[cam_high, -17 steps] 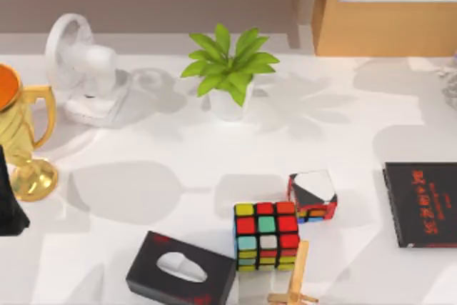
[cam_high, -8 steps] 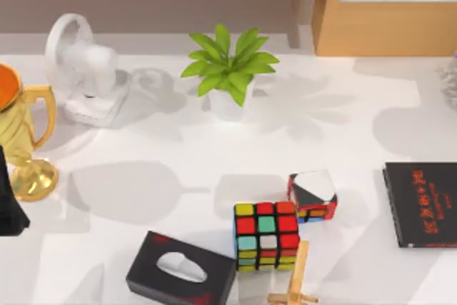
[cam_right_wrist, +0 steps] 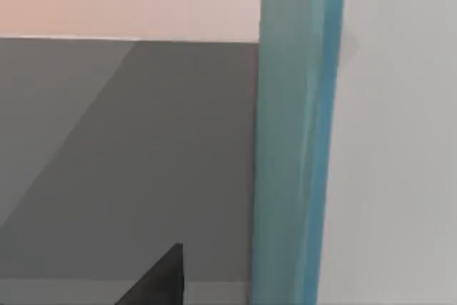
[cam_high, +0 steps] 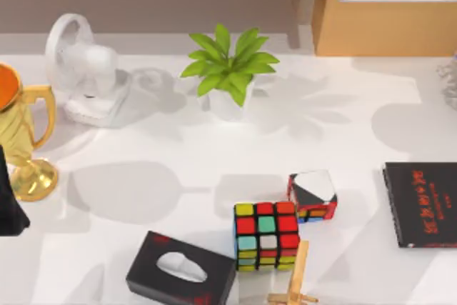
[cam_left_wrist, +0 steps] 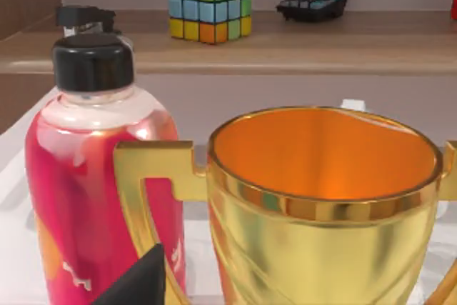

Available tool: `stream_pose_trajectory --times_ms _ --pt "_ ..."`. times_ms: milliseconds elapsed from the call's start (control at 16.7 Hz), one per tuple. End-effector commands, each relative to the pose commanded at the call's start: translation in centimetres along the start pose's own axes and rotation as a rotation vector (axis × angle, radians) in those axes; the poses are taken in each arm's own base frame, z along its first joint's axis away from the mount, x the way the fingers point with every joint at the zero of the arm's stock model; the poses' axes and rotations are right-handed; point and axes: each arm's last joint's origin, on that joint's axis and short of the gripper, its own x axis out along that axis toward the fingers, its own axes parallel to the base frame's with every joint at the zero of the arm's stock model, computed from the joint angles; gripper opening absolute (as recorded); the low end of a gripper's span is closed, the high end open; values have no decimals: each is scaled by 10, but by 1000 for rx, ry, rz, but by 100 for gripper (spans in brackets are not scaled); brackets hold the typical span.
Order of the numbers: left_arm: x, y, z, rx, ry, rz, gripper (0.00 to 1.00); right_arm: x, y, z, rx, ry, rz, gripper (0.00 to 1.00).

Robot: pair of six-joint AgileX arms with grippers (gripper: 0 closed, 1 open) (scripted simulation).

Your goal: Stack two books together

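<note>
- One book sits in plain sight: the black book (cam_high: 421, 203) with red lettering lies flat at the table's (cam_high: 178, 169) right edge, partly cut off by the frame, and it has not budged over the last second.
- Little else has changed from above; only a grey shape at the far right edge has slipped almost out of frame, a sliver of it left (cam_high: 450, 76), which hints the right arm is moving over there.
- Right wrist view shows a teal book (cam_right_wrist: 296, 148) close up, its teal edge running the height of the frame; whether it is gripped I cannot tell.
- Left arm (cam_high: 8, 201) sits parked at the table's left edge by the gold trophy (cam_high: 21, 141).
- Fingers on either arm: state impossible to tell.
- Judging by this, stacking is not yet done.
</note>
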Motion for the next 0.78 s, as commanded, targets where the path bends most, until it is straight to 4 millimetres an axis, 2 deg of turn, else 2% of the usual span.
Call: stream_pose_trajectory --times_ms 600,780 --pt "0 0 0 0 0 0 100 0 0 0 0 0 0 2" --pt "0 0 0 0 0 0 100 0 0 0 0 0 0 0"
